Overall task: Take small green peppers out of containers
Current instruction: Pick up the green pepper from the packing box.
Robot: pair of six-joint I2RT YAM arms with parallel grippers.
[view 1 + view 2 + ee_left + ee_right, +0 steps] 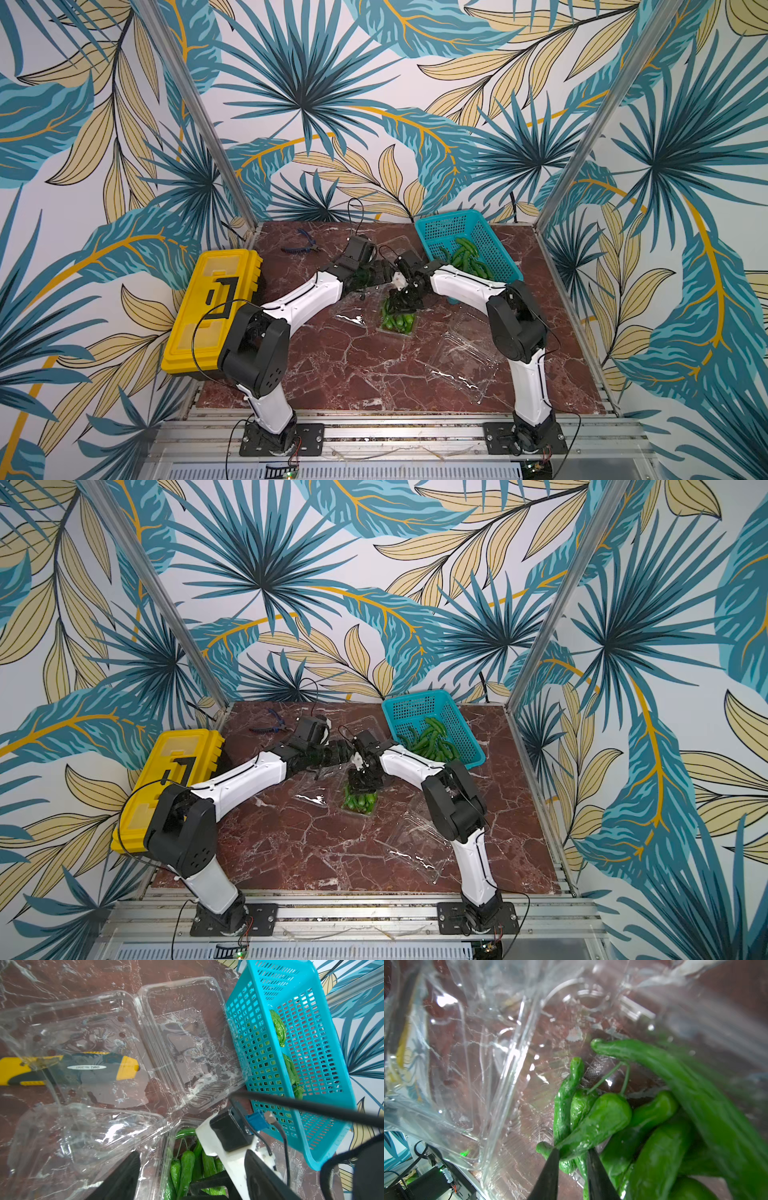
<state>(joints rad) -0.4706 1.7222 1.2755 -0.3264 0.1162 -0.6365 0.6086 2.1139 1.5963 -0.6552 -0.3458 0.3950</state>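
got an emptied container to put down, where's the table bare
Bare marble table at the front centre, between the yellow toolbox and the empty clamshell. Crowded further back: the pepper container, another open clamshell, the teal basket.

This looks like a robotics lab's test cell: a left arm (299,301) and a right arm (467,282) bolted to an aluminium rail (399,430), and a red marble-patterned tabletop (353,374) boxed in by metal posts (193,104) and panels (374,104) printed with tropical leaves. A yellow toolbox (212,307) and blue-handled pliers (300,245) sit at hand. What may be a circuit board (237,952) glows green below.
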